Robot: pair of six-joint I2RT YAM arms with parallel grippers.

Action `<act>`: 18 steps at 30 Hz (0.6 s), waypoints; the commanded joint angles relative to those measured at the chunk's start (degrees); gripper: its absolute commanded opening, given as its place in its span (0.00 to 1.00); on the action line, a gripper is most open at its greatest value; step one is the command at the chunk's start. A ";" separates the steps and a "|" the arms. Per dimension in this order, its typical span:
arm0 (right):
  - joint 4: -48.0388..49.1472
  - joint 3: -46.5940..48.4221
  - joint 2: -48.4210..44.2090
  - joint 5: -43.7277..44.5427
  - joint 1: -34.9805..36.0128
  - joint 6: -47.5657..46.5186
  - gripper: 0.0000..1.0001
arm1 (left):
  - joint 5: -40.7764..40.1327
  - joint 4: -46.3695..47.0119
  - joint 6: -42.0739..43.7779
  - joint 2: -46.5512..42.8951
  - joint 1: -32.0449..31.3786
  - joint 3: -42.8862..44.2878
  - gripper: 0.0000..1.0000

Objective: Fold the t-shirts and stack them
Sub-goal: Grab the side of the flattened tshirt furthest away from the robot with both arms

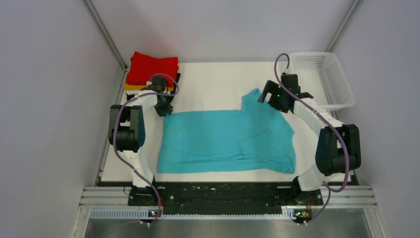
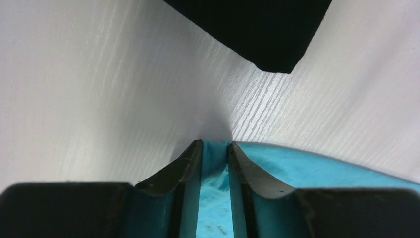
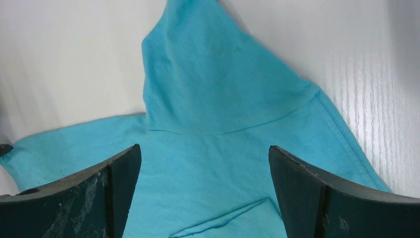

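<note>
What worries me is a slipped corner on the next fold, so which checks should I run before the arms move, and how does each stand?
1. Left gripper pinching the shirt corner: cloth lies between its fingers, but a firm pinch: cannot tell.
2. Right gripper open over the sleeve, holding nothing: ok.
3. Shirt flat on the table: not ok, a flap lies folded over near the right arm.
4. Stack tidy, red on top: ok.
5. Basket apart from the right gripper: ok.
</note>
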 commanded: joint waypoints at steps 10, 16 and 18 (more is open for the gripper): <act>4.28 28.24 26.11 10.81 3.98 -13.13 0.87 | 2.90 -1.35 1.51 -0.75 -0.23 -1.69 0.00; 0.25 42.55 37.99 13.56 4.97 -15.12 0.84 | 3.18 -1.21 1.49 -1.27 -0.23 -2.03 0.00; -1.03 45.91 41.12 13.77 5.38 -16.35 0.83 | 3.55 -0.90 1.44 -1.33 -0.23 -2.22 0.00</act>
